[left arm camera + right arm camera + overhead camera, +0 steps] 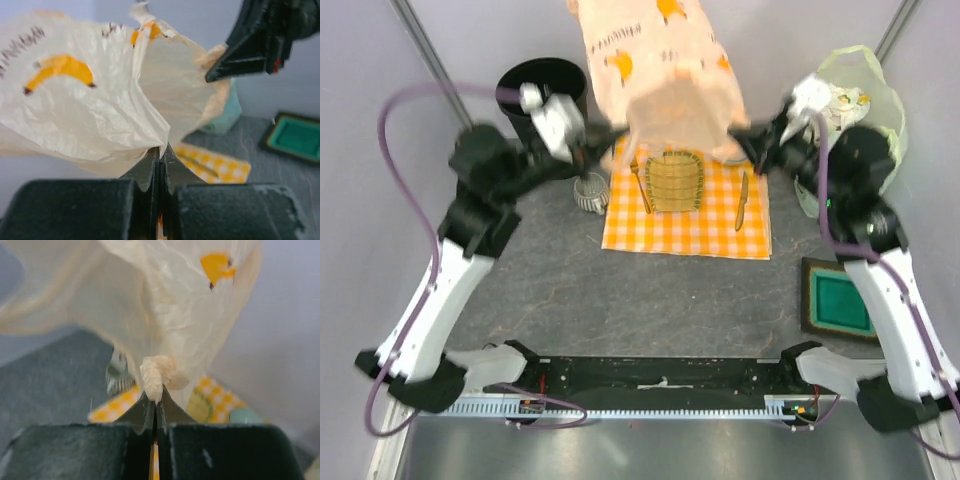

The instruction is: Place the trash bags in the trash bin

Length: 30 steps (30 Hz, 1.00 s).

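The pale peach-orange trash bag (665, 75) with orange prints hangs spread in the air above the checked cloth, between my two grippers. My left gripper (592, 140) is shut on its left edge; the left wrist view shows the bag (85, 110) pinched at my closed fingertips (161, 150). My right gripper (748, 140) is shut on the bag's bunched right handle; in the right wrist view the knot of plastic (156, 375) sits between my closed fingertips (156, 401). The black trash bin (535, 95) stands at the far left, behind my left arm, partly hidden.
An orange checked cloth (690, 225) holds a woven basket (675, 182), a fork (640, 185) and a knife (742, 200). A small grey mug (590, 190) stands beside the cloth. A pale green bag (865, 90) lies far right. A green-lined tray (840, 300) sits at right.
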### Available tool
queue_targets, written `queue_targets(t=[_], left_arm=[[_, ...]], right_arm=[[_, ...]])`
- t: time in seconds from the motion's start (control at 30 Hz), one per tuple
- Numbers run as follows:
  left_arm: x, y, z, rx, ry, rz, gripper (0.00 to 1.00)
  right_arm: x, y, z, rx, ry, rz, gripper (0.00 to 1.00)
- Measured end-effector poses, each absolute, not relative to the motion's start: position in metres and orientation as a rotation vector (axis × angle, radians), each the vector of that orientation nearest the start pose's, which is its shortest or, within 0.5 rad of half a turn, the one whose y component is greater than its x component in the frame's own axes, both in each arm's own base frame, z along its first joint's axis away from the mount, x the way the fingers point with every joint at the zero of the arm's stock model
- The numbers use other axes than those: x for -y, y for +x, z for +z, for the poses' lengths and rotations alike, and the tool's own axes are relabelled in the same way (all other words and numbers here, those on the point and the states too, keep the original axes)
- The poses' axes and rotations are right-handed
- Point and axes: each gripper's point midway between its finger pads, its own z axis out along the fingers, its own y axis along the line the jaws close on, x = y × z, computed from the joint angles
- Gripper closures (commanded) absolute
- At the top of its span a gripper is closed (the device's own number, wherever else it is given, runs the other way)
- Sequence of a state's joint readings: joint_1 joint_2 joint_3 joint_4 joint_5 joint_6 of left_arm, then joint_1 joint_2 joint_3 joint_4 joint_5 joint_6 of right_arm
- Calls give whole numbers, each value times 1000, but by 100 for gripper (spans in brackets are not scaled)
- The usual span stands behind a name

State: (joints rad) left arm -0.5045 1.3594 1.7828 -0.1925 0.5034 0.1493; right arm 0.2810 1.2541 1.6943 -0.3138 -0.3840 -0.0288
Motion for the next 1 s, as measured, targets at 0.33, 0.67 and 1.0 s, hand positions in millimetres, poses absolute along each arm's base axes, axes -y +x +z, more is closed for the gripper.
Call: queue_targets(t=[0.33,0.67,1.0], left_arm=[[222,249,89,-2269,1315,-668,98],[290,413,530,-1281,782,-600,98],[281,315,432,-1269,911,-622,98]], right_arm=[[-127,287,139,-2428,-763,422,100],[-112,465,557,-1415,-423,373,100],[-148,352,390,-1563,-682,350,100]])
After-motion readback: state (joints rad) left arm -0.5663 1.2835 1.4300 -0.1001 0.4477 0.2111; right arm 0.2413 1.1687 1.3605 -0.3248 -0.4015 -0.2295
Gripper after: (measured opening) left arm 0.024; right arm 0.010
